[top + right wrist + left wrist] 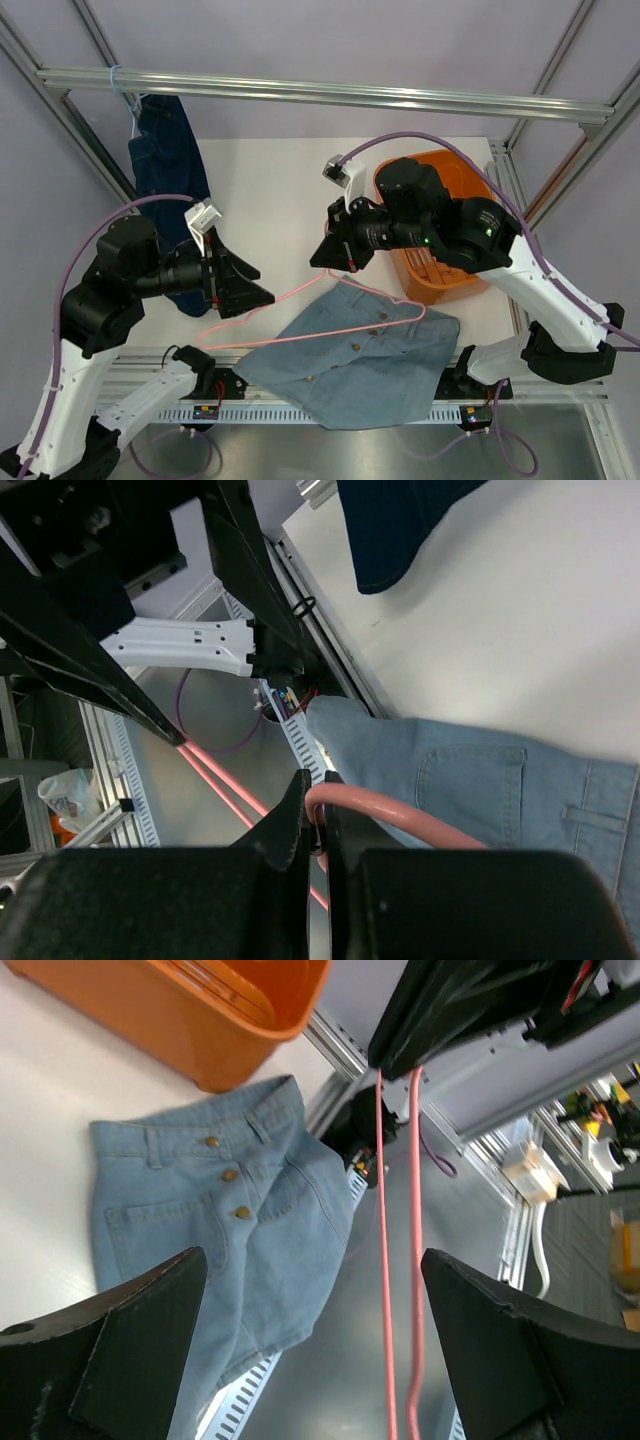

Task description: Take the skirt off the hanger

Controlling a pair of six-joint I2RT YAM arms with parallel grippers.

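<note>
Right wrist: my right gripper clamps the hanger, left gripper released; swinging low could snag the skirt beneath it.

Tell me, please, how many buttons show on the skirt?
4, in a row down the skirt front: three close together and one farther down. Folds may hide more.

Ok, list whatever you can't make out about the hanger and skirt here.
1. Top external: whether the hanger is attached to the skirt; the wire is too thin to tell.
2. Top external: the gripped part of the hanger, covered by the right gripper.
3. Left wrist: the hanger's lower end, cut off by the bottom edge.
4. Right wrist: most of the skirt, cut off by the right edge.
</note>
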